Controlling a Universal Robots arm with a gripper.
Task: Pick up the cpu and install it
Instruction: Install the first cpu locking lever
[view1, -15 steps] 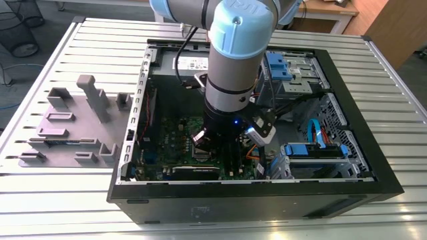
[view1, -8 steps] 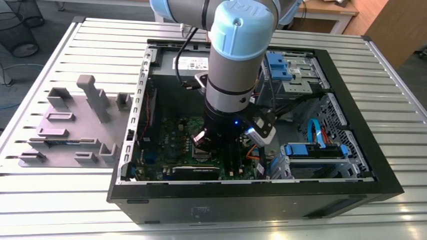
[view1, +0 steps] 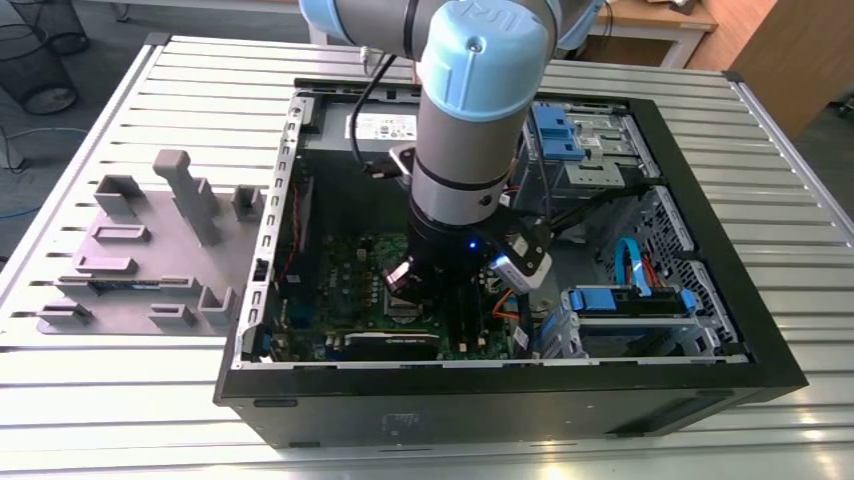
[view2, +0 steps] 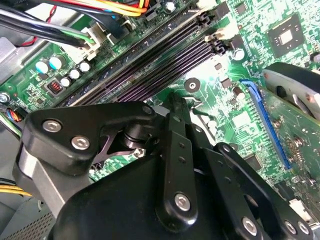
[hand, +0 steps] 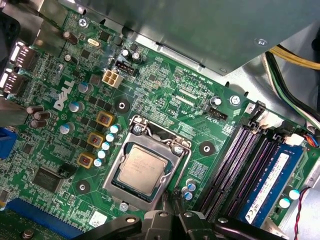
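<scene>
Arm lowered into the open computer case (view1: 667, 300), its gripper (hand: 172, 212) poised just beside the socket frame (hand: 145, 167) on the green motherboard (hand: 165, 85). The cpu (hand: 141, 171) lies flat in the socket — seated, by the look of it. The gripper's fingers are together. Judged from this, installation is at its closing stage — any further move demands care around the socket.

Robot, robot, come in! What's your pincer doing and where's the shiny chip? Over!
Pincer low over the green motherboard, right beside the socket. Cpu lying flat in the socket frame. Frame closed over it. Nothing in the way.
</scene>
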